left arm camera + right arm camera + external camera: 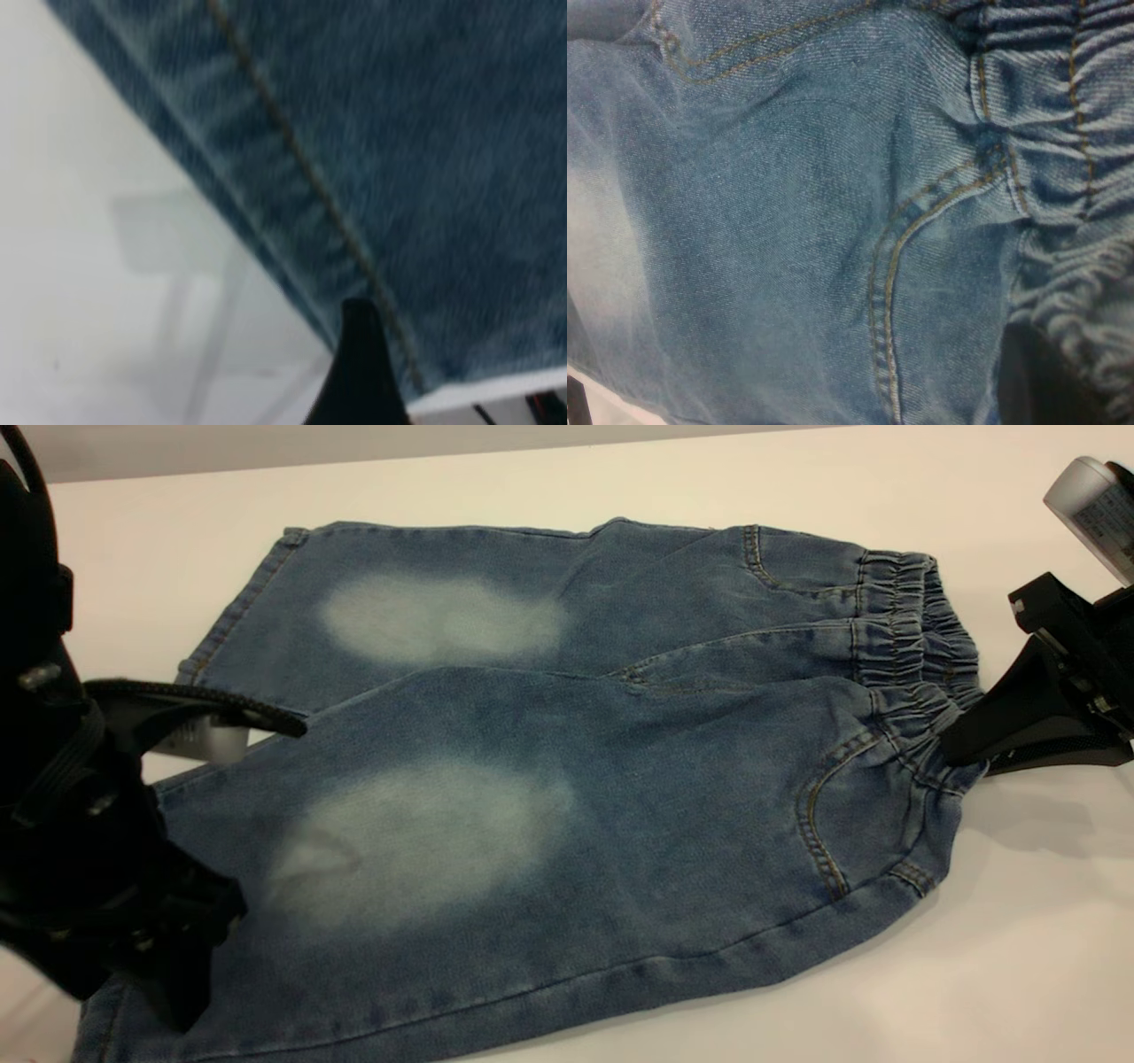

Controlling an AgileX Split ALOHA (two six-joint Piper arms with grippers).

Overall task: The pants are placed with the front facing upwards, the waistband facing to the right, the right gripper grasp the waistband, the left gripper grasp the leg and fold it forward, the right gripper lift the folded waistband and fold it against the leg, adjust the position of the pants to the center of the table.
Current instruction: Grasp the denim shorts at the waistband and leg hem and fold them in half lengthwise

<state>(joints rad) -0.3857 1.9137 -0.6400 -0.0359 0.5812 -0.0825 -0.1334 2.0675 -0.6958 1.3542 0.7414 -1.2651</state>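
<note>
1. The pants [532, 779] lie flat on the white table [1019, 957], front up, with the waistband [912, 646] at the right end and the legs pointing left.
2. My right gripper [961, 748] sits at the near corner of the waistband; its black wedge fingers [1019, 708] are clamped on the gathered denim there, and the cloth bunches into folds around the pinch.
3. From my right wrist I see the waistband ruffles [1063, 115] and the curved tan stitching of a pocket [895, 266] close up.
4. My left gripper [190, 717] is at the left end, by the leg hems. Its fingers point down at the hem of the near leg.
5. From my left wrist a stitched denim edge [310, 177] runs beside bare table, with one dark fingertip [359, 354] touching that edge. This gripper's fingers are spread, not closed on the leg.
</note>
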